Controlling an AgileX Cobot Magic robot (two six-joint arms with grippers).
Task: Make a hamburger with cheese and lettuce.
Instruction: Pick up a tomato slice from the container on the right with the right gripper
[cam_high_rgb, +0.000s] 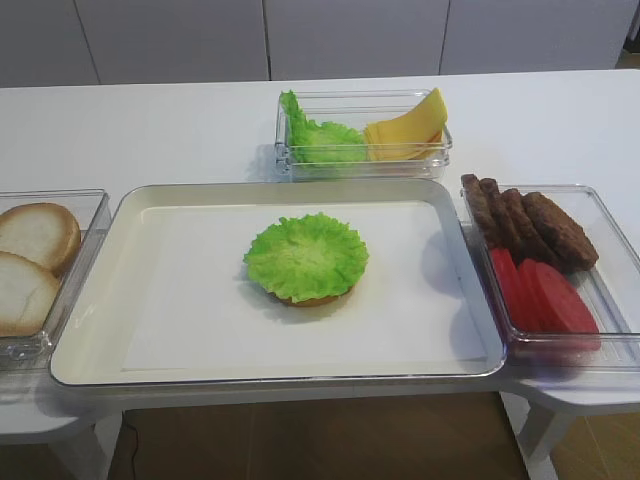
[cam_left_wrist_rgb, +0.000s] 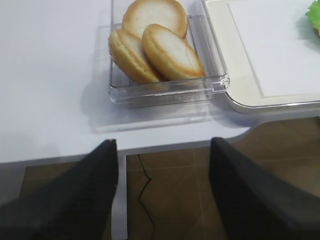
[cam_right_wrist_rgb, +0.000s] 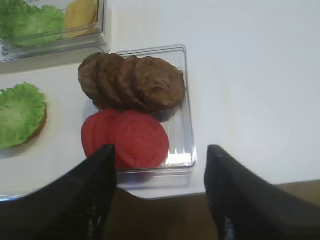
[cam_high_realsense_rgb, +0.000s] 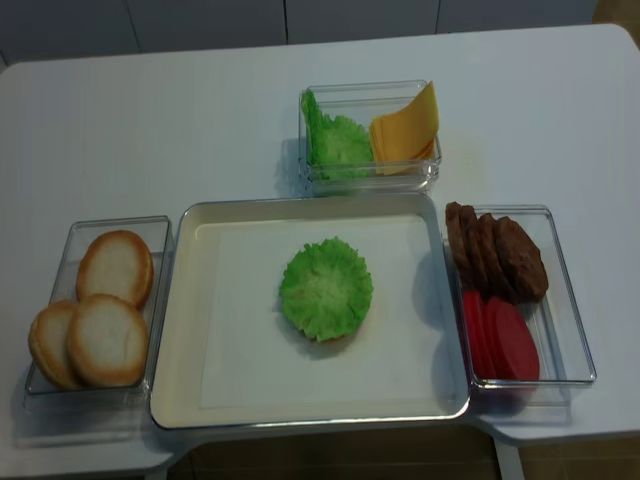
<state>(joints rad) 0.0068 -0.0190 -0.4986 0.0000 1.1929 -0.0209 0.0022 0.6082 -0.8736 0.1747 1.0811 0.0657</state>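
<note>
Right claw spread wide, empty, still well away from tomato slices; left claw likewise spread, empty.

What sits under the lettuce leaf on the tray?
A tan bun base peeks out below the lettuce. Its top and anything between them stay hidden by the leaf.

We see the hamburger as a tan bun base under a wider frilly green leaf, flat at the tray's middle. More lettuce stands ruffled in the left half of the far clear box, with the cheese, fanned yellow-orange slices, leaning beside it.
</note>
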